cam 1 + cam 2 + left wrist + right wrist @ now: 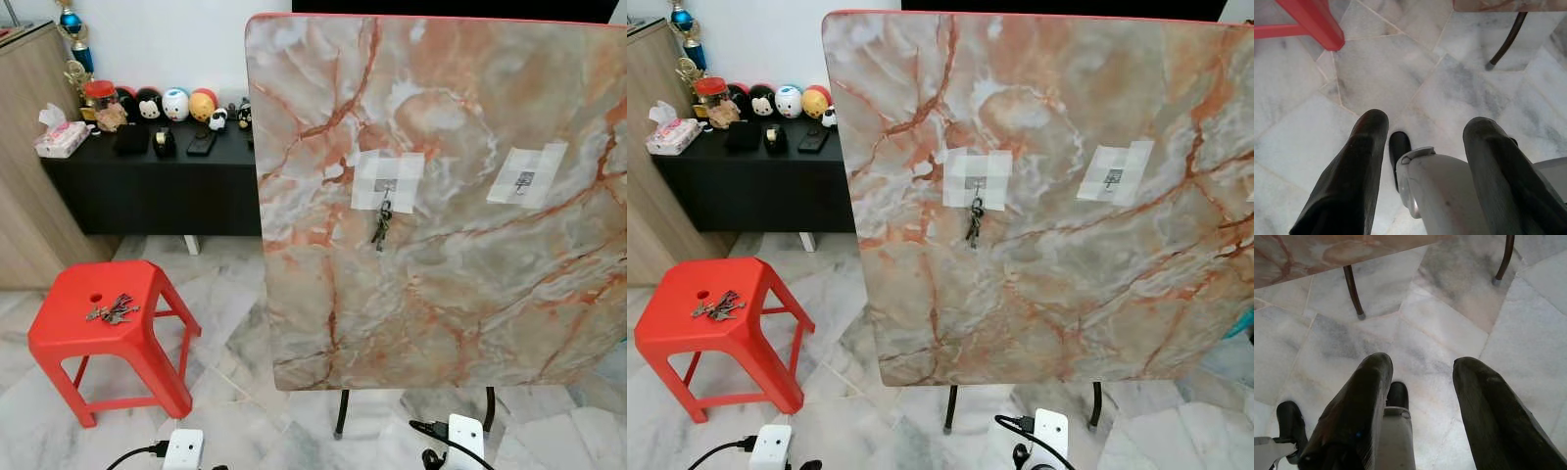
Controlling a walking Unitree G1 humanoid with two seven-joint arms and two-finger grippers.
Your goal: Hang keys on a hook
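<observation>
— What sits closest, down at the bottom edge?

— Two white boxes over the marble floor, with black cables trailing from them. The left tool hangs over that floor, its fingers spread apart with nothing between them. The right tool hangs likewise, fingers parted and empty.

— And the keys?

— One bunch of keys hangs from the left hook on the marble board, which stands upright on thin black legs. That hook sits under a patch of pale tape; the right hook, taped the same way, is bare. A second key bunch lies on the red stool, left of the board and lower down (well apart from it).

— Anything behind?

— A black bench against the wall, left of the board's upper edge, carrying round toy figures, a tissue pack and a few dark items. A trophy stands above its far end.
</observation>
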